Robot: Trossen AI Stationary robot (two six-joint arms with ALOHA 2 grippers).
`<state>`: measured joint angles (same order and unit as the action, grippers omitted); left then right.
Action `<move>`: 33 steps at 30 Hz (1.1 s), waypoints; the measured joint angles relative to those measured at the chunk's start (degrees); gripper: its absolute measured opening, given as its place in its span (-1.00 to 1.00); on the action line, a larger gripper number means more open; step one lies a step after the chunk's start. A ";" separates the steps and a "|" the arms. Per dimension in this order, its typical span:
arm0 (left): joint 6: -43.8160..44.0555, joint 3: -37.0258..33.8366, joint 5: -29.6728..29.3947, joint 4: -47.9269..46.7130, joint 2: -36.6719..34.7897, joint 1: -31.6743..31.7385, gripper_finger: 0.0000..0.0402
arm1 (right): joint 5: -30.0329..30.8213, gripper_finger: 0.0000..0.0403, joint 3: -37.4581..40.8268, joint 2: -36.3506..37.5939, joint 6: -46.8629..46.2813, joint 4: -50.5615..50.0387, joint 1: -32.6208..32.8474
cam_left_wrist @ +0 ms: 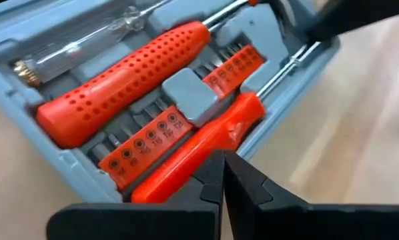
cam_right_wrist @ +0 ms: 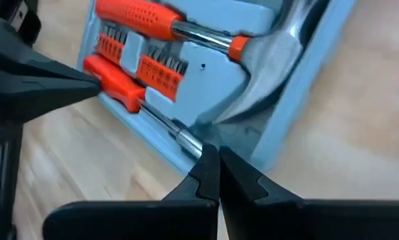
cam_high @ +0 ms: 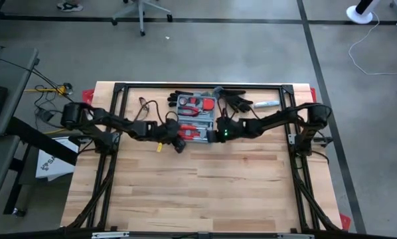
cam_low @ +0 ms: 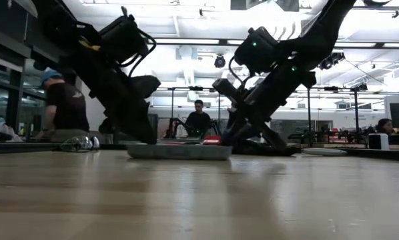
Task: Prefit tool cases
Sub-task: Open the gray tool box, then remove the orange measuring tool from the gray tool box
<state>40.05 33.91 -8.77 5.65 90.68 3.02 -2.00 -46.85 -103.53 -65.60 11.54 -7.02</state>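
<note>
The flat rectangular grey-blue plastic tool case [cam_high: 196, 119] lies open on the far middle part of the light wooden tabletop [cam_high: 198, 192], just inside the black metal frame [cam_high: 198, 85] that runs round the work area. In its moulded grey interior sit a thick red dotted-grip handle with a steel shaft [cam_left_wrist: 123, 73], a slimmer red-handled screwdriver [cam_left_wrist: 199, 143], two red bit holders with rows of small bits [cam_left_wrist: 143, 143], a clear-handled tester screwdriver [cam_left_wrist: 79, 43] and a steel hammer head [cam_right_wrist: 279, 60].

The left end effector [cam_left_wrist: 223, 183] is at the near left corner of the case, its two dark fingers pressed together with no gap and nothing between them, the tips just beside the middle of the slimmer screwdriver's red handle. Whether they touch it cannot be told. The right end effector [cam_right_wrist: 216, 177] is at the near right edge of the case, likewise closed on nothing, its tips right beside the steel shaft that lies along the case rim.

In the low view the case shows as a thin grey slab on the tabletop with both dark arms slanting down to it from above. Black gloves [cam_high: 241, 103] lie just behind the case on its right, more black gloves [cam_high: 178, 98] on its left, and a small pale oblong object [cam_high: 265, 104] rests further right.

Beyond the tabletop, people [cam_low: 198, 120] are in the room
</note>
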 joint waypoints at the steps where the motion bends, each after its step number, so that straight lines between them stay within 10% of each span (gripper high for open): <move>1: 0.94 -0.02 0.43 1.00 0.53 -0.77 -1.00 | -0.44 -1.00 0.00 0.00 -0.01 -0.28 0.44; 18: 12.37 -0.44 9.72 7.37 -3.67 -17.03 -1.00 | 4.91 -1.00 0.00 4.98 -5.33 -3.20 15.31; 33: 9.43 0.57 -8.63 0.27 -20.44 -14.27 -1.00 | 10.40 -1.00 -0.02 25.94 5.81 -12.09 15.60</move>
<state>49.48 34.48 -17.40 5.92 70.24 -11.25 8.40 -46.87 -77.59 -59.79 -0.55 8.58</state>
